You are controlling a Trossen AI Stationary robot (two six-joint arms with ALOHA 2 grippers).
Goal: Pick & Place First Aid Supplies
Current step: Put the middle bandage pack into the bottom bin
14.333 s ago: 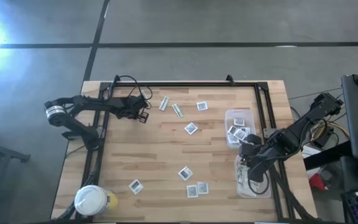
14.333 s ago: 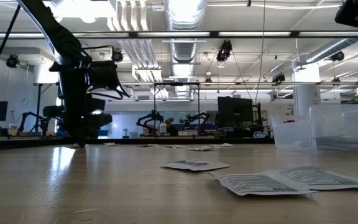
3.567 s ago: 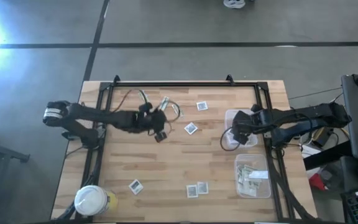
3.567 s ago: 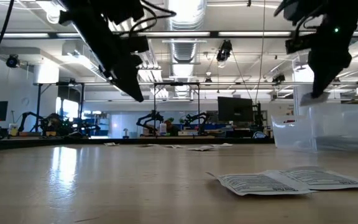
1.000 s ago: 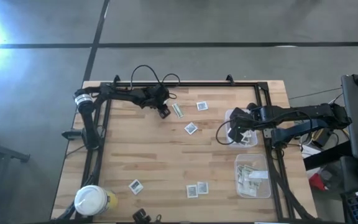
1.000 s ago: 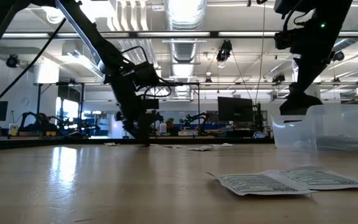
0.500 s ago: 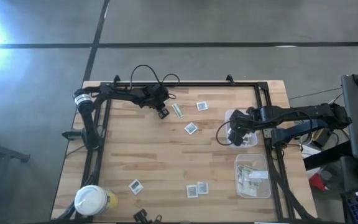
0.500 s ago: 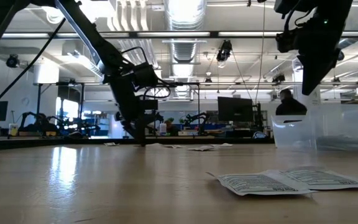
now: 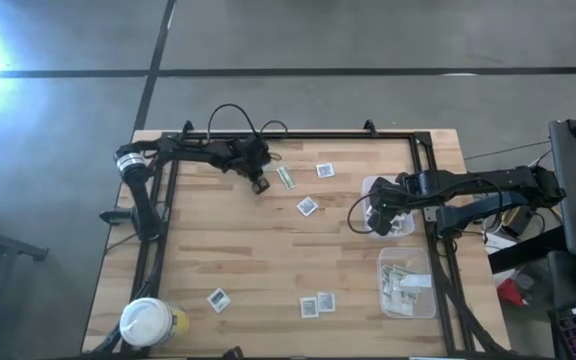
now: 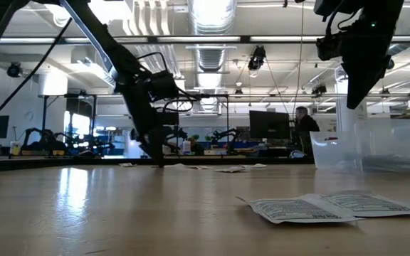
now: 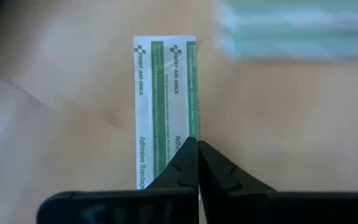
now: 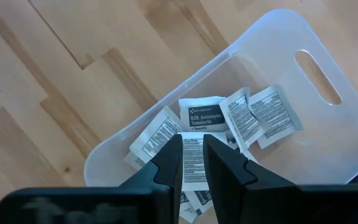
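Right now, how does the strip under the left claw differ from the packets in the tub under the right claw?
The strip is narrow and green-and-white; the packets are squarish, white with dark print. The strip lies flat on the bare table, pinched at one edge by the shut left claw; the packets sit piled, overlapping, in the clear tub, and the right claw hangs above them, holding nothing. Both are flat printed first-aid packets.

White-lidded jar (image 9: 145, 322) at table (image 9: 258, 260) corner, two clear tubs (image 9: 408, 283) opposite.
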